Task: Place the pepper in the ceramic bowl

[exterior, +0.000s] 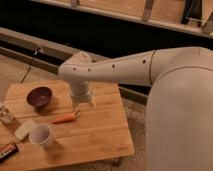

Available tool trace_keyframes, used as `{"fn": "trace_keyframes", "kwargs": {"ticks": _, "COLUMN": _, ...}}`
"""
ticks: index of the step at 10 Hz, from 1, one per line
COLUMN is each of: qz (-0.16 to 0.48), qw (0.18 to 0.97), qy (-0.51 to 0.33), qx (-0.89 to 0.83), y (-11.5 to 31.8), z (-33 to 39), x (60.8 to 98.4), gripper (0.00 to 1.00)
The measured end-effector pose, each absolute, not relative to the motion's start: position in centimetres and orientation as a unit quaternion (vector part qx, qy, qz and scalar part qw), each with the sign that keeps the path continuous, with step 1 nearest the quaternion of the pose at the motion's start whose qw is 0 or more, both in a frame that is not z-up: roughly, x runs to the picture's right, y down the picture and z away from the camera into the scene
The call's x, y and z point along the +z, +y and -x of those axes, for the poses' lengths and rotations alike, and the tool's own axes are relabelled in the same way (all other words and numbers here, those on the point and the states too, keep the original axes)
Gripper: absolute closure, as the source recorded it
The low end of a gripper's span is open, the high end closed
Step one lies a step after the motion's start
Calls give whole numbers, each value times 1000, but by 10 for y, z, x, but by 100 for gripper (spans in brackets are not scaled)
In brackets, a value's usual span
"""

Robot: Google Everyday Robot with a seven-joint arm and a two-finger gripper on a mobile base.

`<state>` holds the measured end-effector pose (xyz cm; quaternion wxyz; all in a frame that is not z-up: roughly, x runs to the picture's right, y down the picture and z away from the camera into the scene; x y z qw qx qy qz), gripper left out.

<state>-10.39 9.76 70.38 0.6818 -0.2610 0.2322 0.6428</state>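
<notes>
Hand (83,104) over wood table (97,136), nr pepper (65,119); dark wall (105,31) behind.

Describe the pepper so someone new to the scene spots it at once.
On the light wooden table, look beside the white arm's gripper, which hangs over the table's middle. The slender orange pepper lies flat there, a little apart from the round dark purple bowl and the white cylindrical cup; it is the only thin, orange thing.

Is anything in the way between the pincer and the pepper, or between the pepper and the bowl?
Nothing visible. The pincer hangs close by the pepper, at its green end, and only bare table lies between pepper and bowl. The cup sits off that line.
</notes>
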Motion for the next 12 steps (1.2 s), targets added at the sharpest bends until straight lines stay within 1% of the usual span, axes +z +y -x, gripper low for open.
{"fn": "trace_keyframes", "kwargs": {"ticks": 10, "qz": 261, "qw": 682, "qy": 232, "qx": 643, "y": 98, "z": 104, "x": 704, "gripper": 35}}
{"fn": "trace_keyframes", "kwargs": {"ticks": 12, "qz": 260, "qw": 695, "qy": 213, "qx": 636, "y": 93, "z": 108, "x": 704, "gripper": 35}}
